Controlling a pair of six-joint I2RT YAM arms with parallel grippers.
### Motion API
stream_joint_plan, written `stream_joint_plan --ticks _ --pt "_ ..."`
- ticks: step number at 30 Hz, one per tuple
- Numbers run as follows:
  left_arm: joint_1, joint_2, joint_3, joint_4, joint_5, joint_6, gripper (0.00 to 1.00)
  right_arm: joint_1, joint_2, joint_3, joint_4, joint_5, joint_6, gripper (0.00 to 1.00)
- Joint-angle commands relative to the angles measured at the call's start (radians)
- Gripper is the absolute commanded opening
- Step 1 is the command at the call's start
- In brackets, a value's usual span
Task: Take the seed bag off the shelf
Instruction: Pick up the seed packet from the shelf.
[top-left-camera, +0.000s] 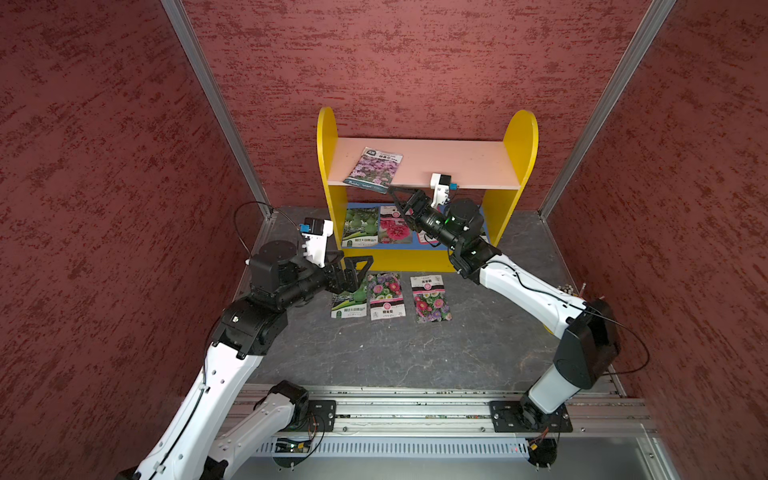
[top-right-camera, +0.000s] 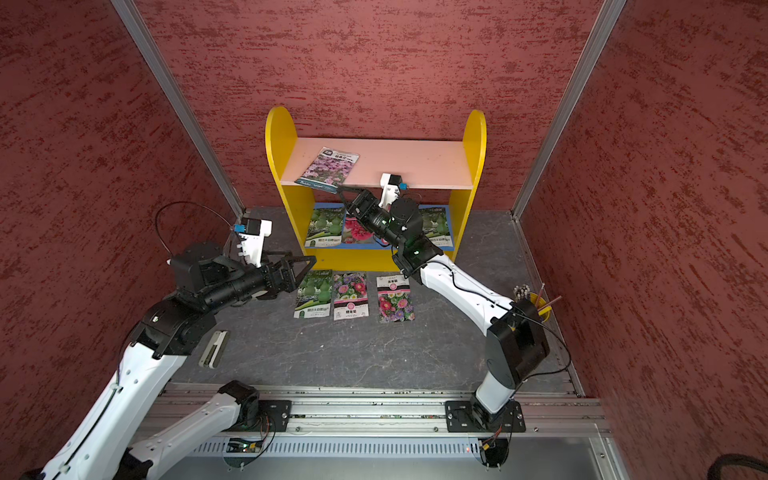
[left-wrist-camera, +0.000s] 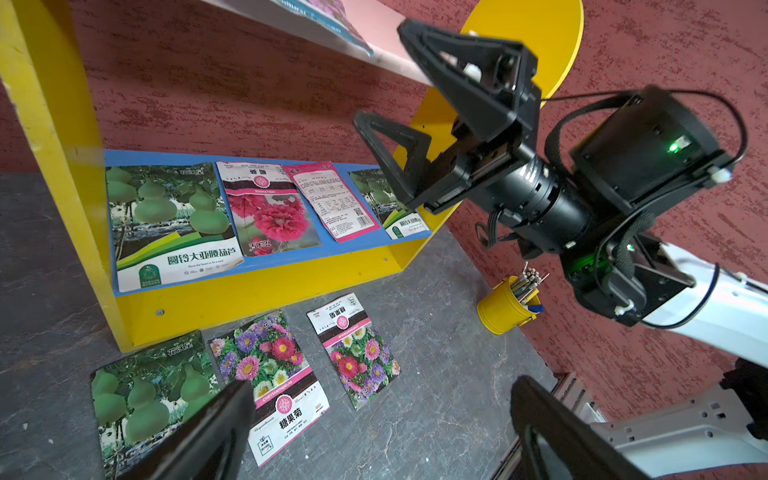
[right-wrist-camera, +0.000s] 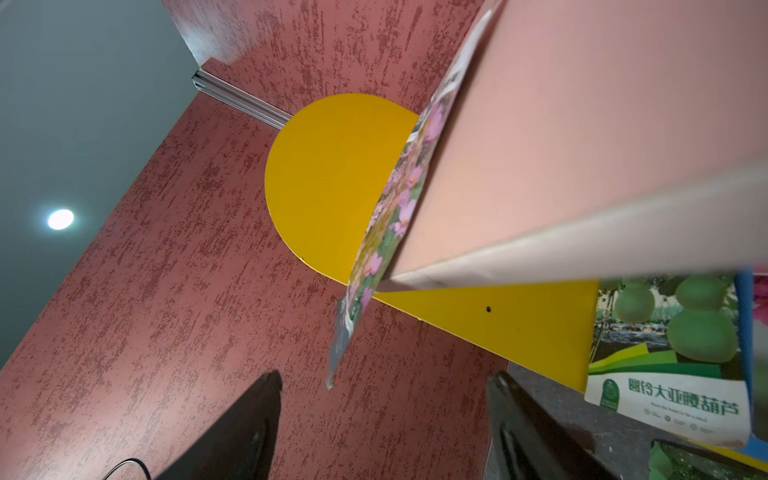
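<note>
my right pincer (top-left-camera: 395, 199) gapes apart at the seed bag's (top-left-camera: 374, 168) overhanging corner, not yet clamped; the bag lies on the shelf (top-left-camera: 457, 162).

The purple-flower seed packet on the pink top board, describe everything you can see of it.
The flat, glossy packet of purple and pink flowers has a white header with dark print and a teal bottom strip. It lies face up, skewed, on the pale pink upper board of the yellow shelf, its bottom edge overhanging the front. The open right gripper has its fingers either side of the overhanging corner, seemingly not touching it.
</note>
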Motion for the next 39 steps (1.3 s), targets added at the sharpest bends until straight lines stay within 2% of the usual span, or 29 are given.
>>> stream_joint_plan --ticks 1,10,24,33,39 --pt "-0.004 0.003 -0.030 0.047 0.030 -0.016 1.00 0.007 -0.014 0.057 -0.028 0.029 -0.029 0.81" --pt "-0.004 -0.014 -0.064 0.076 0.024 -0.015 1.00 0.011 0.042 0.124 -0.046 0.023 -0.012 0.79" --pt "-0.004 -0.015 -0.089 0.087 0.020 -0.015 1.00 0.030 0.138 0.224 -0.041 0.004 0.022 0.68" --pt "-0.003 0.005 -0.109 0.117 0.030 -0.021 1.00 0.032 0.173 0.262 -0.030 -0.012 0.037 0.53" --pt "-0.002 0.007 -0.122 0.130 0.036 -0.029 1.00 0.033 0.184 0.276 -0.031 -0.014 0.039 0.38"
